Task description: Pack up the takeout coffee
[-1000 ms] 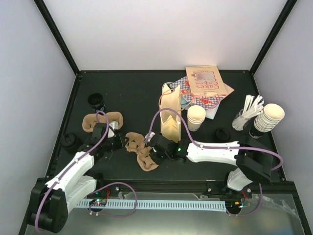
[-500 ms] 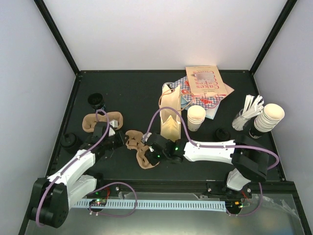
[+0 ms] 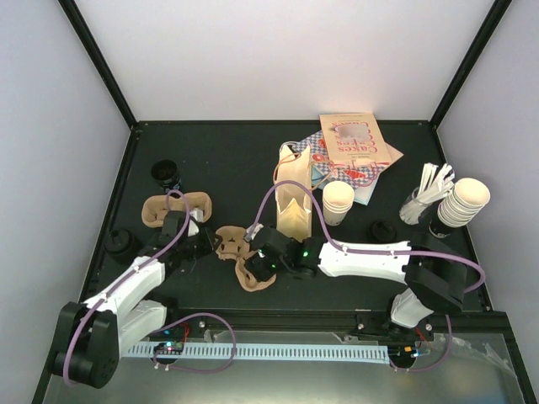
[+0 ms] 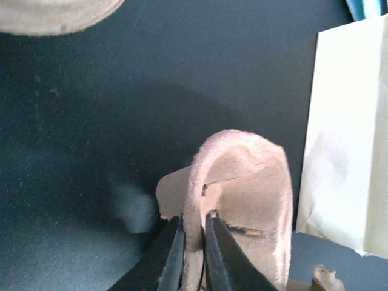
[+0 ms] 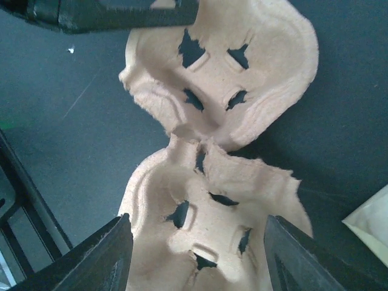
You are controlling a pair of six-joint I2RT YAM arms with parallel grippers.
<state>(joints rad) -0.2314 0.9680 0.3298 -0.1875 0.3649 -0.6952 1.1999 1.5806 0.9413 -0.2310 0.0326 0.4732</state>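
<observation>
Jaws first: left gripper (image 4: 194, 233) is pinched shut on the raised rim of a brown cup carrier (image 4: 242, 182). Right gripper (image 5: 203, 257) stands wide, its fingers straddling the near half of that carrier without touching it.

Progress, as I judge it: early. Nothing is packed. The tan paper bag (image 3: 295, 215) stands upright just behind the carrier, and I see no cup in it or in the carrier's pockets, which show bare in the right wrist view.

Takeout coffee (image 3: 168, 175): my best guess is the black-lidded cup at the back left of the worktop (image 3: 236, 160), well apart from both grippers. Other black rounds sit at the left edge and right of the bag, so I cannot be certain.

Left to do: settle the carrier, seat the coffee, load the bag.
</observation>
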